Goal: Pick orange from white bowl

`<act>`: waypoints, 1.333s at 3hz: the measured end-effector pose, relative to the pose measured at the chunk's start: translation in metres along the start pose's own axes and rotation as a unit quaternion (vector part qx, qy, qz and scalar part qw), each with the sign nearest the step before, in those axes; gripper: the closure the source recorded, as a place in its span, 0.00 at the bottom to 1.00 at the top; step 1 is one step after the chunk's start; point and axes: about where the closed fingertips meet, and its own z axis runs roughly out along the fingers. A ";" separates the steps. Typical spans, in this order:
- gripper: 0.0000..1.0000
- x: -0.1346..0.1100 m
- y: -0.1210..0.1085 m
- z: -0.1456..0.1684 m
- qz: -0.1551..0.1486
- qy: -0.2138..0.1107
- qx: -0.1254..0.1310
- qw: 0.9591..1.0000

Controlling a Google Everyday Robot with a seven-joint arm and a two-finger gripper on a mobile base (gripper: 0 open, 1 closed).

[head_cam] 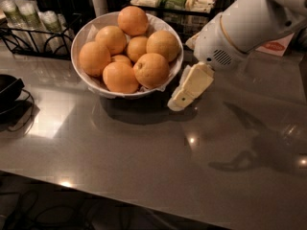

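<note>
The white bowl (82,37), lined with crinkled white paper, stands at the back left of the grey counter and holds several oranges. A large orange (151,70) lies at the bowl's front right, nearest the arm. Another orange (133,20) sits on top at the back. My gripper (188,89), cream-coloured on a white arm, hangs just right of the bowl's rim. It is low over the counter, tilted down to the left, and holds nothing that I can see. Its tip is beside the bowl, not over it.
A black dish (6,88) sits at the left edge. A black wire rack (33,30) with cups stands at the back left. Packets (175,0) line the back. The counter's front edge (120,202) runs along the bottom.
</note>
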 end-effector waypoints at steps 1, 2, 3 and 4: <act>0.00 -0.013 0.000 0.017 0.022 -0.035 -0.002 0.999; 0.01 -0.013 0.000 0.017 0.022 -0.035 -0.002 0.999; 0.09 -0.013 0.000 0.017 0.022 -0.035 -0.002 0.999; 0.07 -0.019 0.000 0.018 0.008 -0.043 0.001 0.999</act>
